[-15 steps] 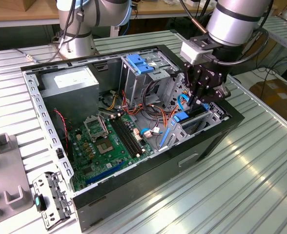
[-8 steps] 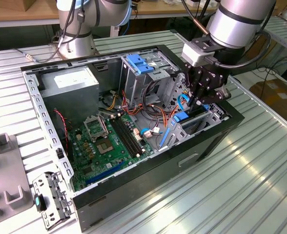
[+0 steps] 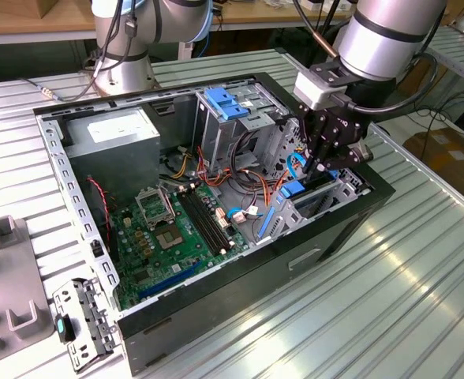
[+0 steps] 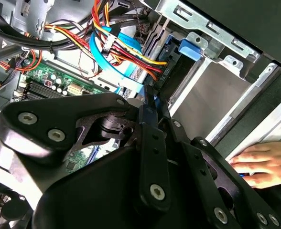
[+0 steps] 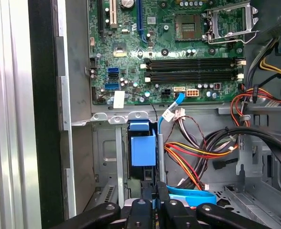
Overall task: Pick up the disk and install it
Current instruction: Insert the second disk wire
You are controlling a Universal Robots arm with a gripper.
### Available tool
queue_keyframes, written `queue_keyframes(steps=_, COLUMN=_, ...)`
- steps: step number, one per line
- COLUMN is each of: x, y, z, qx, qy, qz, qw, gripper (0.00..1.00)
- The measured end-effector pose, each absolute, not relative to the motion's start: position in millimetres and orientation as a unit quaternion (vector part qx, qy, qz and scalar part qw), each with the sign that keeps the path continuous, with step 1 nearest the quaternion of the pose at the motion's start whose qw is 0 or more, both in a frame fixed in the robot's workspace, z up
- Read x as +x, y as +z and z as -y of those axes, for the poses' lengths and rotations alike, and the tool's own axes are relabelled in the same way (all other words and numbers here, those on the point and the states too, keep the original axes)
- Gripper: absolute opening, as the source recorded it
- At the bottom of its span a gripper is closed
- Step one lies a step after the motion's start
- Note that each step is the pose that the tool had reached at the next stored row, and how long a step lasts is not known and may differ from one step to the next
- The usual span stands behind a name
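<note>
Tool (image 3: 327, 170) over disk (image 5: 143, 149) in bay

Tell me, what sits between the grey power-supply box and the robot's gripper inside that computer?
In the exterior view, a metal drive cage and loose red, orange and yellow cables.

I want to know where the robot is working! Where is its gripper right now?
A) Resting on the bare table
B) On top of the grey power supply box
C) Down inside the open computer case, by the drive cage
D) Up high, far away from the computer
C: in the exterior view the gripper reaches down into the open computer case, at the metal drive cage near the blue rails.
</note>
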State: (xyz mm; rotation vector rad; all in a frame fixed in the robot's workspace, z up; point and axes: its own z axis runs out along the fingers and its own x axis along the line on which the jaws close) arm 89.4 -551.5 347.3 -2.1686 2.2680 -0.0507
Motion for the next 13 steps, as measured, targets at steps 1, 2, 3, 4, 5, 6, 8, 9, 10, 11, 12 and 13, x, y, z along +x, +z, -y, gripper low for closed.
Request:
queue_keyframes(steps=1, x=89.5, y=347.1, z=551.5, qx=-0.691, qy=-0.016, qz=-0.723, qw=0.002, gripper=0.16)
queue_keyframes(steps=2, x=89.5, y=346.8, z=551.5, qx=-0.691, qy=-0.016, qz=-0.723, qw=0.002, gripper=0.16)
queue_keyframes(steps=3, x=89.5, y=346.2, z=551.5, qx=-0.691, qy=-0.016, qz=-0.723, qw=0.002, gripper=0.16)
queue_keyframes(steps=4, x=89.5, y=345.7, z=551.5, qx=-0.691, qy=-0.016, qz=-0.723, qw=0.002, gripper=0.16)
queue_keyframes(steps=5, x=89.5, y=345.0, z=551.5, qx=-0.691, qy=-0.016, qz=-0.723, qw=0.002, gripper=0.16)
queue_keyframes(steps=6, x=89.5, y=343.4, z=551.5, qx=-0.691, qy=-0.016, qz=-0.723, qw=0.002, gripper=0.16)
queue_keyframes(steps=8, x=89.5, y=341.8, z=551.6, qx=-0.691, qy=-0.016, qz=-0.723, qw=0.001, gripper=0.16)
queue_keyframes(steps=9, x=89.5, y=341.5, z=551.6, qx=-0.691, qy=-0.016, qz=-0.723, qw=0.002, gripper=0.16)
queue_keyframes(steps=10, x=89.5, y=341.5, z=551.7, qx=-0.691, qy=-0.016, qz=-0.723, qw=0.002, gripper=0.16)
queue_keyframes(steps=11, x=89.5, y=341.5, z=551.7, qx=-0.691, qy=-0.016, qz=-0.723, qw=0.002, gripper=0.16)
queue_keyframes(steps=12, x=89.5, y=341.5, z=551.7, qx=-0.691, qy=-0.016, qz=-0.723, qw=0.002, gripper=0.16)
queue_keyframes(steps=13, x=89.5, y=342.0, z=551.7, qx=-0.691, qy=-0.016, qz=-0.723, qw=0.002, gripper=0.17)
